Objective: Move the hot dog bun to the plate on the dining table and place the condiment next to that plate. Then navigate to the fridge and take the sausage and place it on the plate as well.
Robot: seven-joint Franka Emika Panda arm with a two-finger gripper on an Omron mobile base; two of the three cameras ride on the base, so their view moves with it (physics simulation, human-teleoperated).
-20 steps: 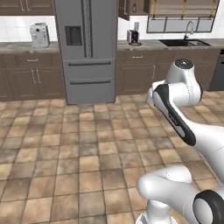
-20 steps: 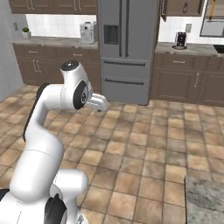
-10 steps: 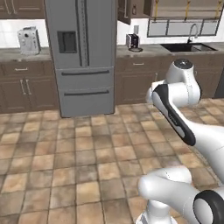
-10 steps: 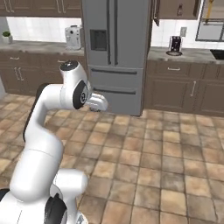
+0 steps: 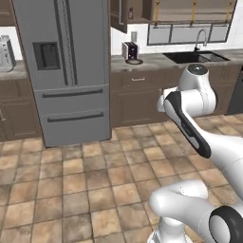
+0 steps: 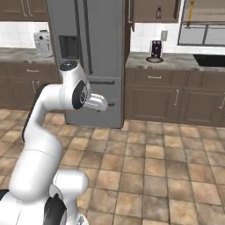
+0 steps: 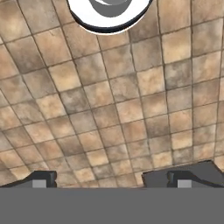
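Tiled floor (image 7: 113, 109) below fingers (image 7: 109, 179), spread apart, empty; fridge (image 5: 66, 71) closed, well ahead.

The fridge (image 5: 66, 71) is grey steel with dark bar handles and a darker dispenser panel. The floor (image 5: 85, 185) is mottled tan and brown tile. Cabinets (image 6: 176, 99) are dark brown under a grey-beige veined counter (image 6: 171, 61). The wall (image 6: 17, 33) is white tile.
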